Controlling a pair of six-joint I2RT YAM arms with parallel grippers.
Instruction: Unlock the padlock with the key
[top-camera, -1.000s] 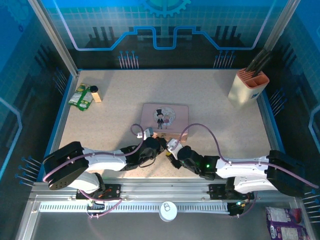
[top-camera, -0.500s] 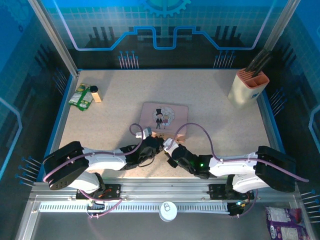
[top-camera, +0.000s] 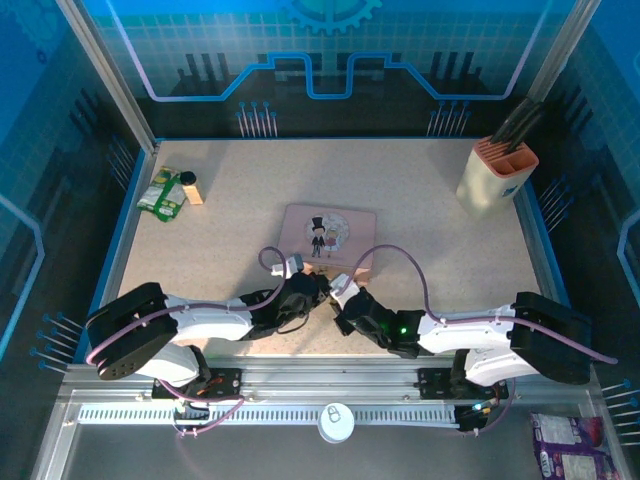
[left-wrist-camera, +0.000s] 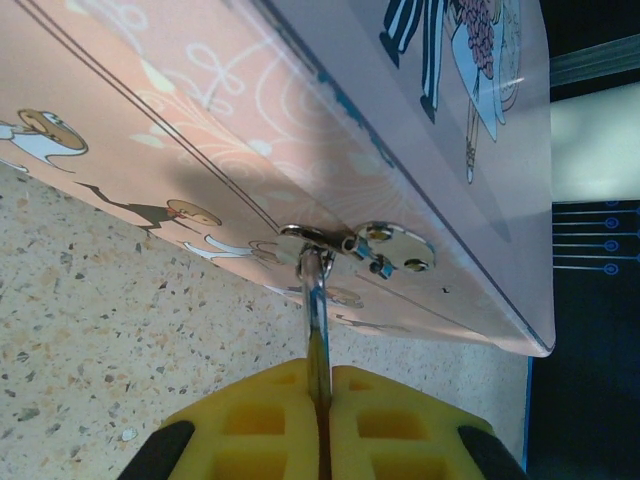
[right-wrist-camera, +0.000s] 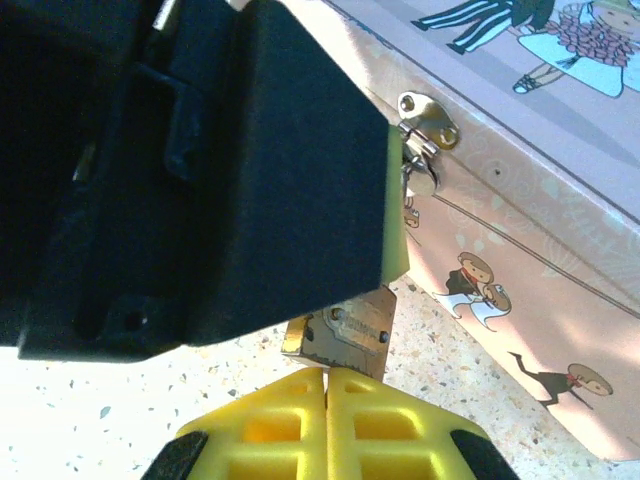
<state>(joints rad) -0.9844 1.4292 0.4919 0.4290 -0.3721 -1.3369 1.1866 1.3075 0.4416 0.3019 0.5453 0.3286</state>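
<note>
One small brass padlock (right-wrist-camera: 340, 338) hangs from the clasp (right-wrist-camera: 425, 118) on the near wall of the pink tin (right-wrist-camera: 520, 210). It sits low against the speckled table (top-camera: 430, 230), right between the two arms. In the right wrist view its body pokes out from under the black shell of the left gripper (left-wrist-camera: 322, 388).

From the left wrist we see that gripper's yellow fingers pressed together on a thin silvery strip that runs straight up to the clasp. We take the strip for the padlock's shackle, so the left side pins the lock by its top end. The right gripper (right-wrist-camera: 326, 385) has its fingers closed flat against each other, with the tips touching or just short of the bottom of the brass body. Whether the key is pinched in that seam we cannot tell.

As we judge it, the coming move turns on one line. The padlock's long axis runs from the clasp down toward the right fingertips, so its free lower end faces the right gripper dead ahead. The right arm is nearer that end, and the left is at the shackle. Any push or twist should follow that axis, since a sideways nudge would likely swing the lock on the clasp.
</note>
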